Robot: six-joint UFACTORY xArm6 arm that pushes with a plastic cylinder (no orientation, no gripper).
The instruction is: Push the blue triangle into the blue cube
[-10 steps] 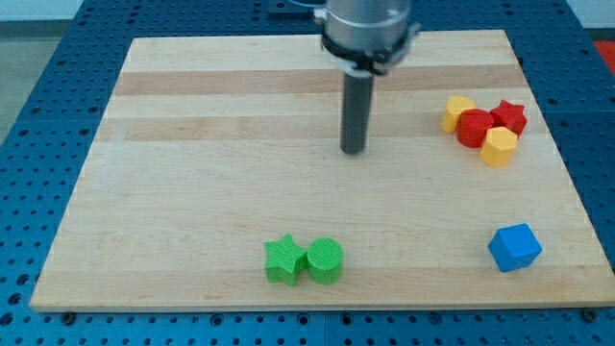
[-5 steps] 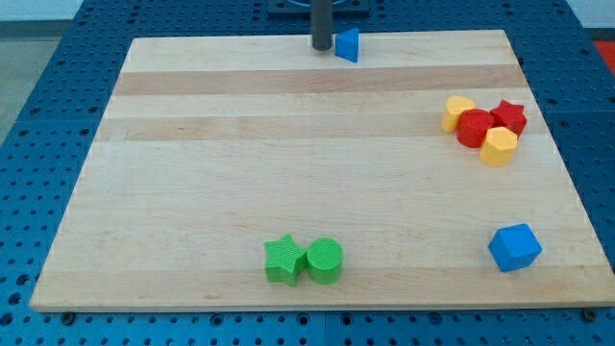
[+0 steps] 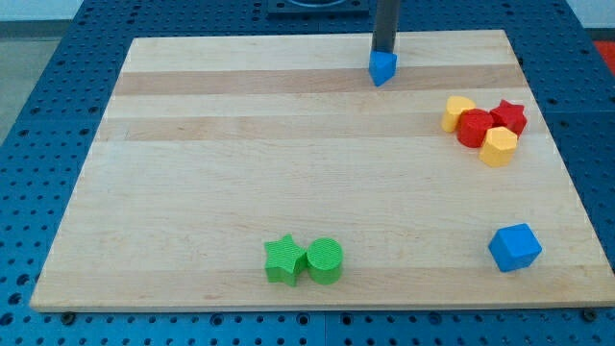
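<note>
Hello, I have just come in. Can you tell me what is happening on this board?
A robot arm with a dark rod is pushing small blocks on a wooden board. My tip is right behind the blue triangle, at the view's top, seemingly touching it. The blue cube sits far off at the view's lower right, so the push is not yet done. Red and yellow blocks cluster at the right; a green star and green cylinder touch near the bottom.
</note>
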